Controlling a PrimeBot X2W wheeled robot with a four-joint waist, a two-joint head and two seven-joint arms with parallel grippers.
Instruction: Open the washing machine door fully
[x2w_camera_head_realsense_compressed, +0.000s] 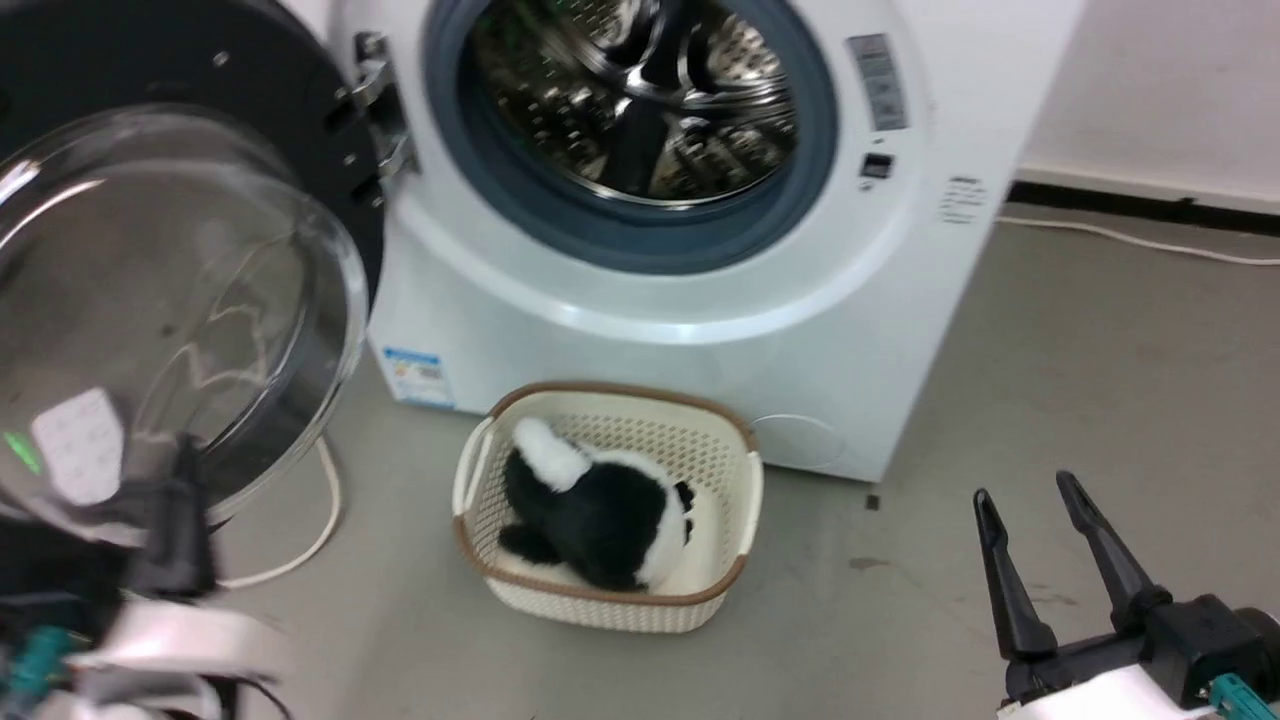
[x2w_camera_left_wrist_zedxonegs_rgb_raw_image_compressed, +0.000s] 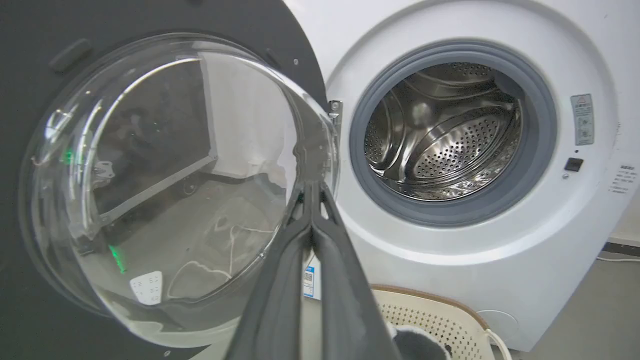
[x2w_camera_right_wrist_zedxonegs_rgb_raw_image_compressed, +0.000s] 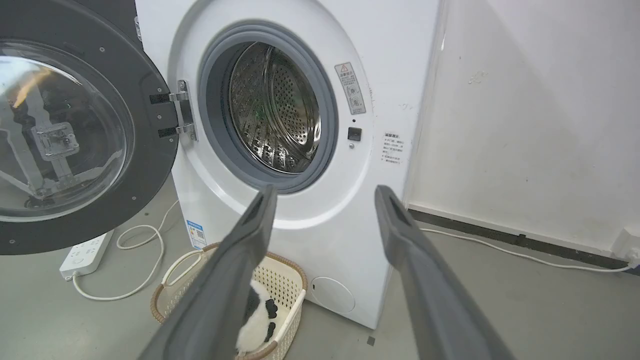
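Observation:
The washing machine door (x2w_camera_head_realsense_compressed: 280, 120), a black ring with a bulging glass bowl, stands swung out to the left on its metal hinge (x2w_camera_head_realsense_compressed: 375, 100). The white washing machine (x2w_camera_head_realsense_compressed: 680, 330) shows its grey gasket and steel drum (x2w_camera_head_realsense_compressed: 640, 90). My left gripper (x2w_camera_head_realsense_compressed: 185, 480) is blurred at the bowl's lower edge. In the left wrist view the left gripper (x2w_camera_left_wrist_zedxonegs_rgb_raw_image_compressed: 311, 187) is shut with nothing in it, tips at the right rim of the door (x2w_camera_left_wrist_zedxonegs_rgb_raw_image_compressed: 150, 175). My right gripper (x2w_camera_head_realsense_compressed: 1025, 490) is open over the floor at lower right, away from the machine. The right gripper (x2w_camera_right_wrist_zedxonegs_rgb_raw_image_compressed: 325, 190) faces the drum opening.
A cream basket (x2w_camera_head_realsense_compressed: 740, 470) holding a black and white plush toy (x2w_camera_head_realsense_compressed: 590, 500) sits on the floor in front of the machine. A white power strip (x2w_camera_right_wrist_zedxonegs_rgb_raw_image_compressed: 85, 252) and its cable (x2w_camera_head_realsense_compressed: 320, 520) lie under the door. A wall (x2w_camera_right_wrist_zedxonegs_rgb_raw_image_compressed: 525, 125) stands to the machine's right.

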